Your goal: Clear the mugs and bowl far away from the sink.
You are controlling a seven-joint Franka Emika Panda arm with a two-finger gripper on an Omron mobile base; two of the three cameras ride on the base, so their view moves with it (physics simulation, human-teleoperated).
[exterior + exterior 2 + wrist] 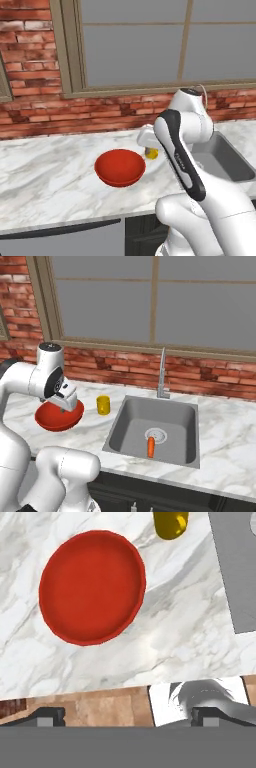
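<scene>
— Marble counter ran under a wide window with a red brick wall below the sill. What sat on it?

— With the sink as the landmark: the red bowl stood on the marble well to the left of the sink, upright and empty. The yellow mug stood between the bowl and the sink, close to the basin's left rim and apart from the bowl.

— Anything inside the sink?

— An orange carrot-like thing lay on the basin floor beside the round drain. The chrome faucet rose behind the sink's back rim.

— And the gripper?

— The gripper hung above the counter left of the sink, its camera looking down on the bowl and the mug. Its two dark fingertips stood spread as wide as they go, with nothing between them. It touched neither bowl nor mug.

— The teal mug?

— I could not tell where it was.
</scene>
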